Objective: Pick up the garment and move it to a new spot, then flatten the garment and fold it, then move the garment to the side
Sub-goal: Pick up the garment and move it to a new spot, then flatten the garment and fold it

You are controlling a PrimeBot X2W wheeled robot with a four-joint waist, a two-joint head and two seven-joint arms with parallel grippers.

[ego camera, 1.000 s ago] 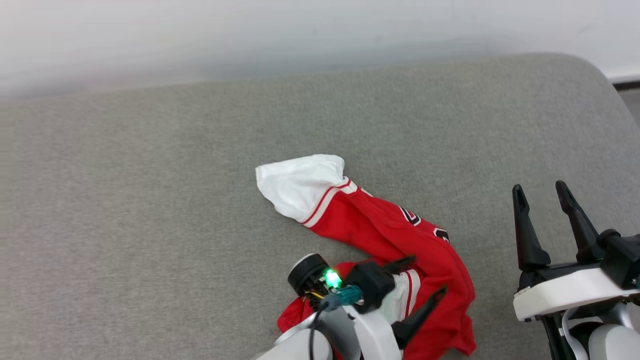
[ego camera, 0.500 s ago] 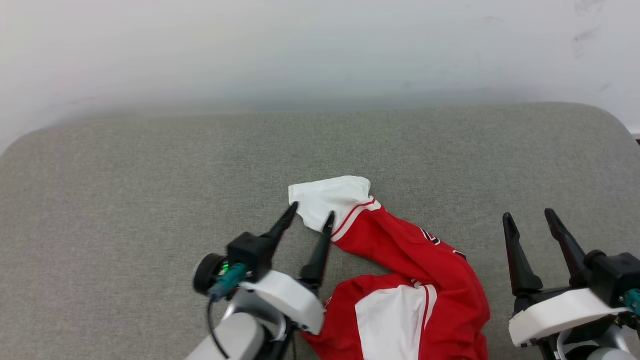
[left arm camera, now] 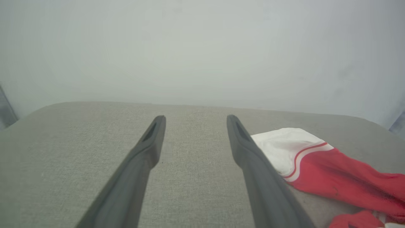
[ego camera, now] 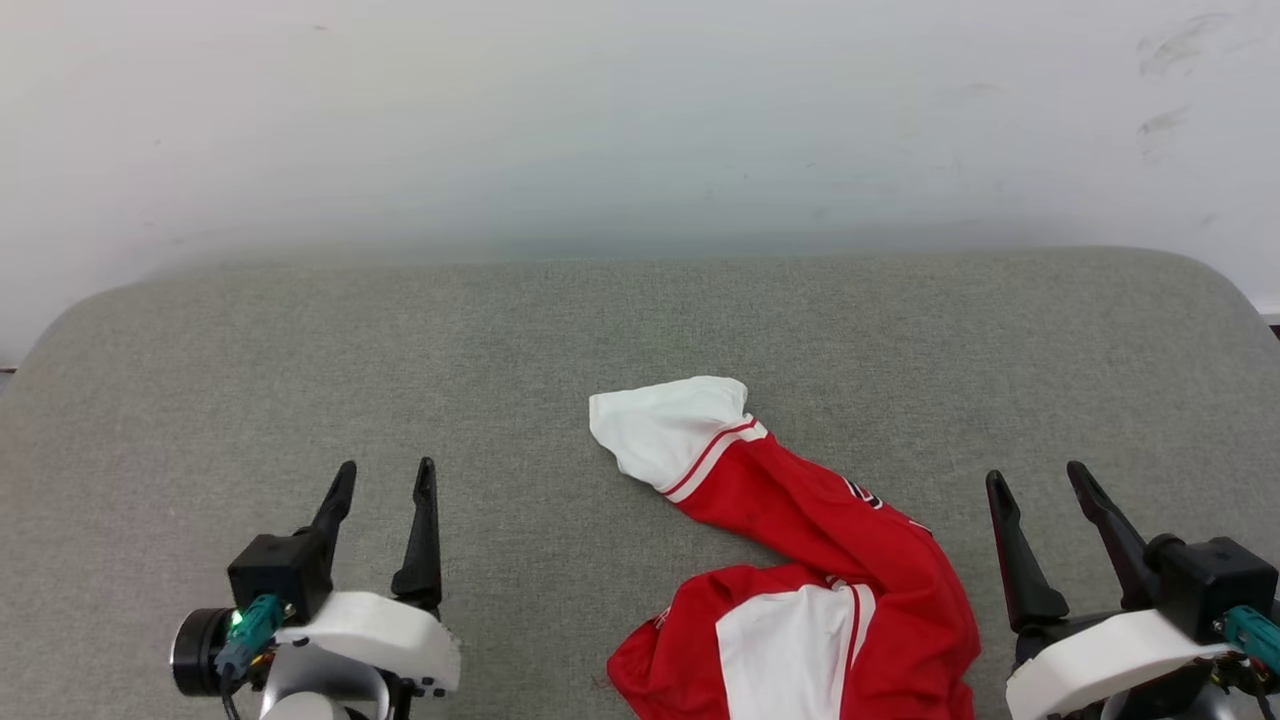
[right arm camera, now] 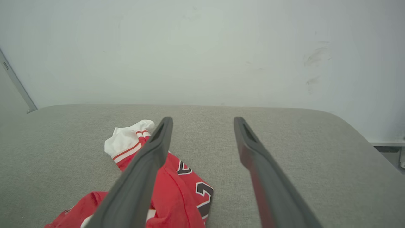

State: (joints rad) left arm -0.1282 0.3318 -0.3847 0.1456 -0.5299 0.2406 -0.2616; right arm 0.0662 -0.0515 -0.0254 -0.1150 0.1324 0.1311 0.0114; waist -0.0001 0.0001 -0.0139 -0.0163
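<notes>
The garment [ego camera: 800,560], a red jersey T-shirt with white sleeves and striped trim, lies crumpled on the grey cushion near the front middle. One white sleeve [ego camera: 670,425] points toward the back left. Part of its black print shows in the right wrist view on the garment [right arm camera: 186,190]. My left gripper [ego camera: 385,478] stands open at the lower left, well apart from the cloth, nothing between its fingers. In the left wrist view the garment [left arm camera: 319,164] lies to the right of the left gripper [left arm camera: 193,118]. My right gripper [ego camera: 1035,478] is open at the lower right, just right of the cloth. The right gripper [right arm camera: 202,120] holds nothing.
The grey upholstered surface [ego camera: 400,350] spreads wide to the left and behind the garment. A pale wall [ego camera: 640,120] rises right behind its rounded back edge. The cushion's right corner [ego camera: 1240,290] curves off near the frame's edge.
My left gripper has let go of the garment and drawn back to the lower left, standing open. The head camera has tilted up, so the whole picture shifted down.
</notes>
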